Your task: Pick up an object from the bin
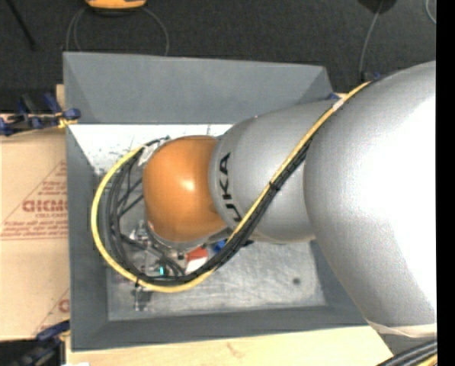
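Camera view: gripper (143,284) low in the bin (197,90), floor probably just beneath its jaws; clenched or released, I cannot tell; best lift straight.

From my station I see the grey metal bin (189,90), its pale scuffed floor showing along the front edge. A small red thing (197,256) and a blue scrap (220,244) lie near the floor's middle, half under the arm (349,174). A dark speck (296,282) sits toward the front right corner.
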Controlling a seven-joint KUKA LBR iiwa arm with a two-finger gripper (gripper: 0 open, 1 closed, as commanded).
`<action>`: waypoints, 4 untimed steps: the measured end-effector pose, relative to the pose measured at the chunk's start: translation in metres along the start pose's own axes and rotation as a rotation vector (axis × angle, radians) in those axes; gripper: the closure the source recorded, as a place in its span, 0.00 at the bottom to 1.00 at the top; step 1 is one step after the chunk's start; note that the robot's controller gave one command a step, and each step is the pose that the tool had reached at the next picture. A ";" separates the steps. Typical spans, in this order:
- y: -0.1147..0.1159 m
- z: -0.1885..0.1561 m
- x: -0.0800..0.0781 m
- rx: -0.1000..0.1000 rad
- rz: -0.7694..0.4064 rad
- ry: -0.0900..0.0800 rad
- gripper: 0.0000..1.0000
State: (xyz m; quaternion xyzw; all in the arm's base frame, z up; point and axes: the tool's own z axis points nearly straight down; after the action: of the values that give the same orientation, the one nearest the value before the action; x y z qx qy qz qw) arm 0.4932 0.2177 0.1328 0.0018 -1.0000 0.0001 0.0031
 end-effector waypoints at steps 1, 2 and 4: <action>0.007 0.059 0.006 -0.006 0.106 -0.020 0.00; 0.015 0.032 0.013 -0.004 0.301 -0.010 0.00; 0.014 0.060 0.002 -0.003 0.668 -0.006 0.00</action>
State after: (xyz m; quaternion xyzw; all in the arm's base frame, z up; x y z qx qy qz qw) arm 0.4906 0.2316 0.0725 -0.3261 -0.9453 -0.0002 0.0000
